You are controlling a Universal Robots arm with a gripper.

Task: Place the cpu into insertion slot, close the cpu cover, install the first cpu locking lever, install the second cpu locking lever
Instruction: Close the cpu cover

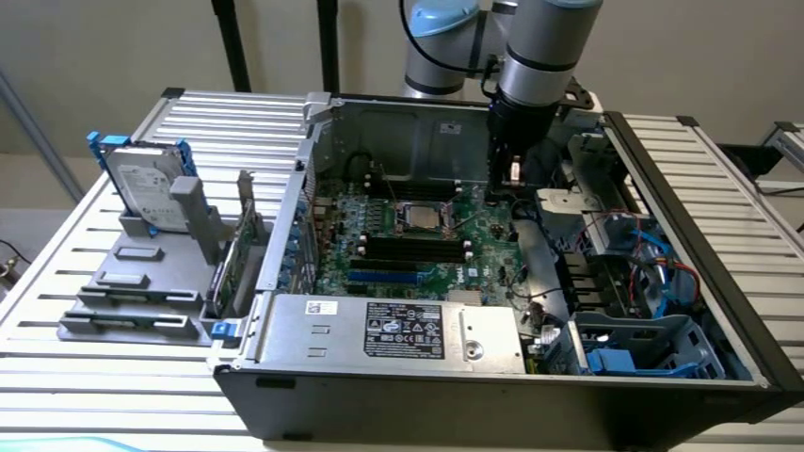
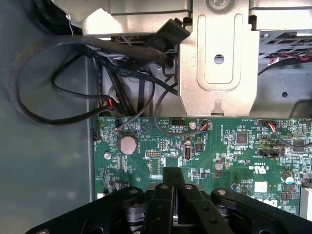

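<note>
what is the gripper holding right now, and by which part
nothing visible: the gripper is shut, jaws together with nothing between them, above the green board

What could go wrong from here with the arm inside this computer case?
The shut gripper hangs close over the green board; a sideways move could scrape its small components. Loose black cables loop beside the board's edge and might snag the gripper. The metal bracket nearby leaves little room to swing.
</note>
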